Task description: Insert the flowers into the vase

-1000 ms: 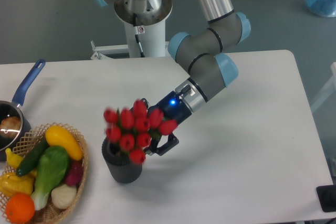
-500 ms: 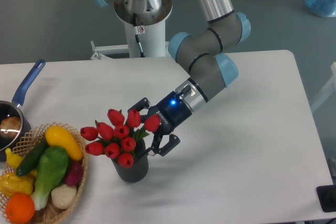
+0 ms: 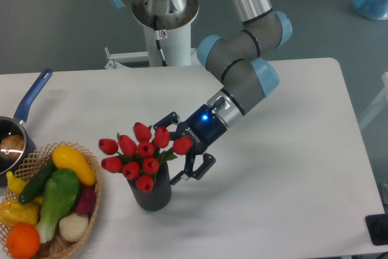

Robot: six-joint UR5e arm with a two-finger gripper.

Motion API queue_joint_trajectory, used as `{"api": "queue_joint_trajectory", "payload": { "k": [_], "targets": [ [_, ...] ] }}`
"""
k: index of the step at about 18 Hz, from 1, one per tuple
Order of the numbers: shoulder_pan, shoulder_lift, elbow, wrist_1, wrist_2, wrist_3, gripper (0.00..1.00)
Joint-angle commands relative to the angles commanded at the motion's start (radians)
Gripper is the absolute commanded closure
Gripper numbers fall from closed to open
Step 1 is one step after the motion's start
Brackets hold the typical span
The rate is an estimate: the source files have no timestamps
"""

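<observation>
The flowers [image 3: 139, 153], a bunch of red tulips with green leaves, stand in the vase [image 3: 152, 194] with their heads leaning left towards the basket. The vase is a small dark ribbed cylinder standing upright on the white table, its mouth hidden by the blooms. My gripper [image 3: 174, 148] is just right of the bunch at bloom height. It is open, one finger [image 3: 170, 118] above and one [image 3: 193, 171] below, with the nearest tulip between them but not gripped.
A wicker basket [image 3: 92, 198] of vegetables sits at the front left, close to the vase. A blue-handled saucepan [image 3: 30, 98] is at the left edge. The arm's white base [image 3: 167, 34] stands behind the table's far edge.
One second ago my gripper held the bunch over the vase. The bunch has since dropped in and tipped left, the jaws have opened, and the gripper has drawn slightly back to the right.
</observation>
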Motion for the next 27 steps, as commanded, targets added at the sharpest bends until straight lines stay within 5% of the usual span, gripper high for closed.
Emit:
{"api": "queue_joint_trajectory", "payload": {
  "k": [6, 11, 16, 21, 27],
  "targets": [
    [0.021, 0.091, -0.008, -0.006, 0.156, -0.062, 0.00],
    [0.029, 0.224, 0.009, -0.021, 0.533, -0.063, 0.00],
    [0.066, 0.348, 0.008, -0.103, 0.718, -0.066, 0.00],
    [0.077, 0.476, 0.014, -0.285, 1.008, -0.039, 0.00],
    [0.173, 0.540, 0.118, -0.677, 1.056, 0.229, 0.00]
  ]
}}
